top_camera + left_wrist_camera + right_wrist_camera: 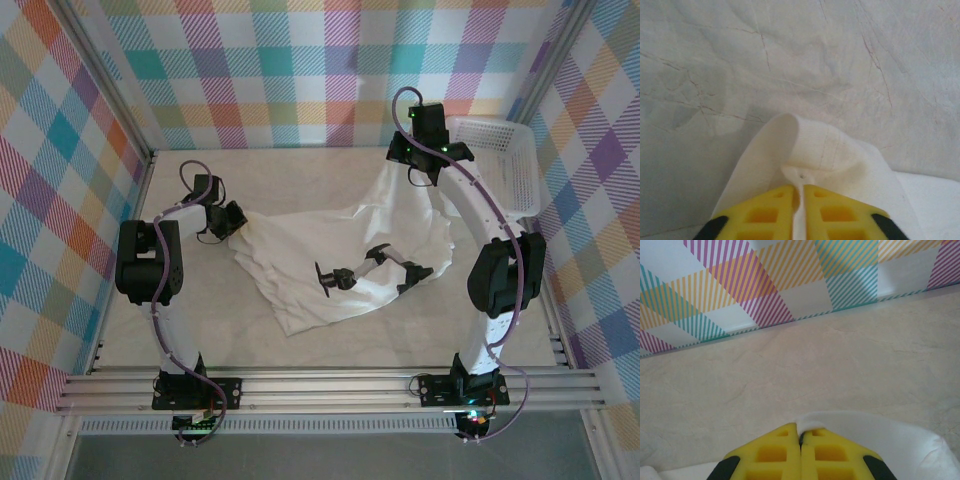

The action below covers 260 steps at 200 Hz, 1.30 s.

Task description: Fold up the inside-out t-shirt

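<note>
My left arm [148, 262] and right arm [508, 275] each had white link tubes, black joint housings, a black base plate [197, 392] and a purple cable [400, 97] routed outside. The fingers [767, 215] of my left gripper [801, 192] and right gripper [800, 435] were yellow moulded blocks with rectangular recesses and black outer corners.

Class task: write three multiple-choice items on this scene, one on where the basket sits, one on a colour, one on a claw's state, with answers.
1. The basket sits: A far right corner; B near left corner; C between the arm bases.
2. The left claw has fingers coloured: A red; B yellow; C blue.
3. The left claw is: A open; B shut on the basket; C shut on the t-shirt.
Answers: A, it stands back right; B, wrist view shows yellow; A, fingers not yet shut on the cloth.
</note>
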Tool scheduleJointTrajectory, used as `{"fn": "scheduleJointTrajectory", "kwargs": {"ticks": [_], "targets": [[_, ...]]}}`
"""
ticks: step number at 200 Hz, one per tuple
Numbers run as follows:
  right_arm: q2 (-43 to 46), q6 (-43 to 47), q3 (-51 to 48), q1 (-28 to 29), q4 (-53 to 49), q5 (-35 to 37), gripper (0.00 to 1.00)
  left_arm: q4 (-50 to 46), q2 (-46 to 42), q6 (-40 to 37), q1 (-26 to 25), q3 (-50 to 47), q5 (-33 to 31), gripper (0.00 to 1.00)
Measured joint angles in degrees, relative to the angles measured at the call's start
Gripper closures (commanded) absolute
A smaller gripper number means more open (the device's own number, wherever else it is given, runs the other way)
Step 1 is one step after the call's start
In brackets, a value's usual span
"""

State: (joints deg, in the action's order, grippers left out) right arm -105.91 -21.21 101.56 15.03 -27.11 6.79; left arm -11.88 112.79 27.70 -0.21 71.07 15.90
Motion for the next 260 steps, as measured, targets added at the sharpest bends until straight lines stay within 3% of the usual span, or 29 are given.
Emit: {"fn": "scheduleJointTrajectory", "kwargs": {"ticks": [32,113,136,179,205,234,260], "targets": [[0.00,0.00,0.00,0.00,0.00,0.00,1.00,-0.04,0.83,0.39,0.00,0.70,-0.33,0.72],[0.00,0.00,0.00,0.00,-0.15,-0.02,1.00,0.02,2.25,0.98,0.00,2.38,-0.50,0.90],[0.00,-0.02,0.00,0.00,-0.15,-0.02,1.00,0.02,2.25,1.33,0.00,2.38,-0.48,1.00],[0.00,-0.31,0.22,0.00,-0.81,-0.07,1.00,0.96,1.53,3.10,0.17,1.62,1.27,1.00],[0.26,-0.15,1.97,0.00,-1.49,0.02,1.00,-1.60,-4.87,5.35,1.07,2.08,2.86,1.00],[2.23,3.13,10.05,0.00,-1.09,1.97,1.00,-12.11,-15.45,6.14,2.80,16.92,1.92,1.00],[12.26,5.92,13.20,0.00,4.09,4.94,1.00,-17.86,-26.53,4.33,3.52,35.19,-2.05,1.00]]}}
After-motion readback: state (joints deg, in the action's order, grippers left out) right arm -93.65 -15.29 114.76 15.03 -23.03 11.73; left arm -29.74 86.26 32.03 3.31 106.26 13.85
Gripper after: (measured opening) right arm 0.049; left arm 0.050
